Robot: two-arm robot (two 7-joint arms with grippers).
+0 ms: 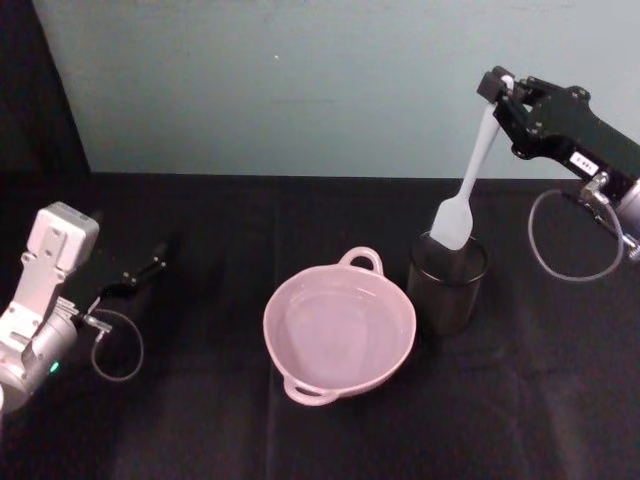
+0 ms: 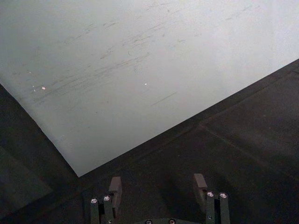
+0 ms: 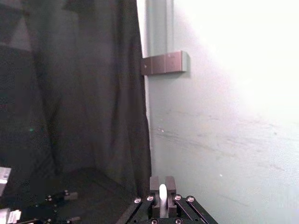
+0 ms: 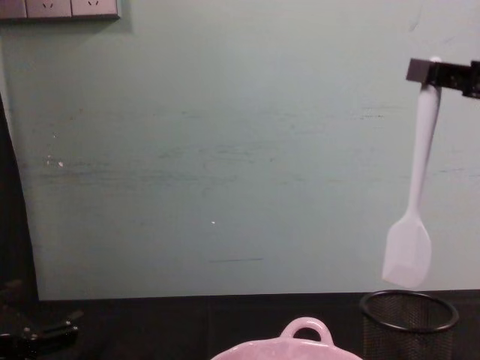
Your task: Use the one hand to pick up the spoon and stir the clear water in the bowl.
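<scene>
Black cloth covers the table [image 1: 220, 420] before a pale green wall. Pick-up looks done, stirring over: the right gripper [image 1: 497, 88] pinches the white spoon [image 1: 468, 180] by its handle tip, blade hanging just above the mesh cup [image 1: 446, 283], beside the pink bowl [image 1: 339, 328]. Well to the left of the bowl, the left gripper [image 2: 159, 187] rests with fingers spread, holding nothing.

White spoon [image 4: 416, 202] hanging above mesh cup

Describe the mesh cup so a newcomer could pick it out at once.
Start at the black-covered table in front of the pale green wall, and find the pink bowl near its middle. The mesh cup stands just right of that bowl, directly below the white spoon hanging from the right gripper. It is the only dark, see-through cylinder.
</scene>
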